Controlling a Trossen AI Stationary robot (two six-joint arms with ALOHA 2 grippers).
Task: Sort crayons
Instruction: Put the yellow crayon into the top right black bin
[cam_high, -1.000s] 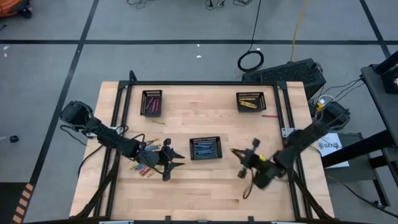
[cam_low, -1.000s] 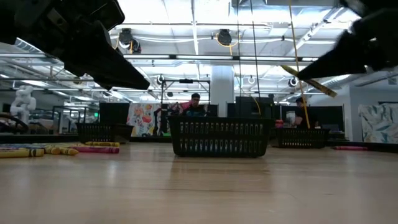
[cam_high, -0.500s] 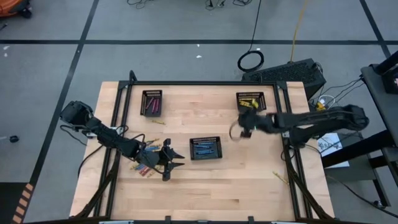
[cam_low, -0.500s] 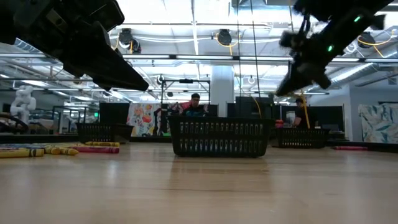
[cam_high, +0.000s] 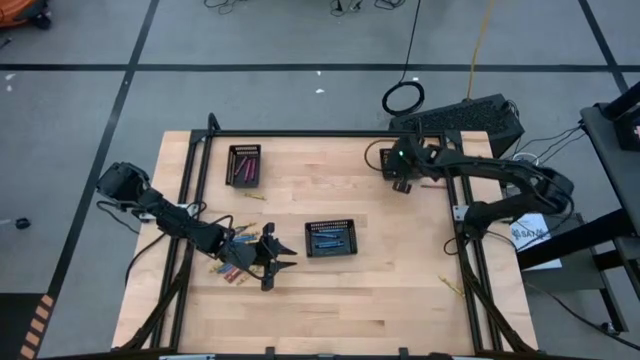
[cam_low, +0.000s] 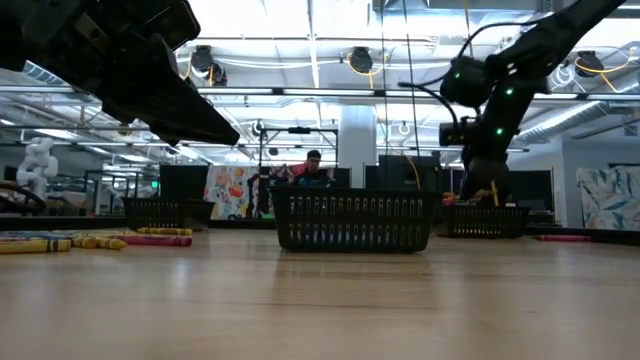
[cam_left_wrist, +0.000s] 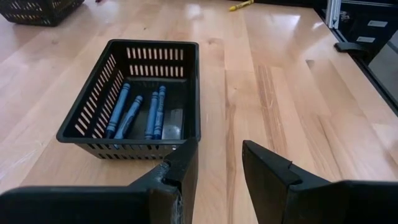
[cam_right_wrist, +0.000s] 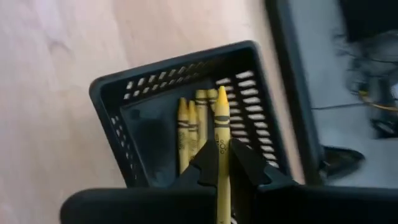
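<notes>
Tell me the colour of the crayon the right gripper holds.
Yellow: the crayon in the right gripper shows best in the right wrist view.

Yellow crayon (cam_right_wrist: 221, 134) in dark right tool (cam_right_wrist: 222, 163), blue crayons (cam_left_wrist: 138, 113) in black mesh tray (cam_left_wrist: 189, 90)

I saw a yellow crayon (cam_right_wrist: 221, 143) pinched upright above four yellow ones (cam_right_wrist: 194, 124) in their tray; four blue crayons (cam_left_wrist: 138, 113) lay centre-frame, loose ones (cam_low: 75, 241) lower left.

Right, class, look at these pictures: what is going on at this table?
The right gripper is shut on a yellow crayon above the black mesh tray that holds other yellow crayons. The left gripper waits open and empty beside the black tray of blue crayons. Loose crayons lie unsorted near it.
</notes>
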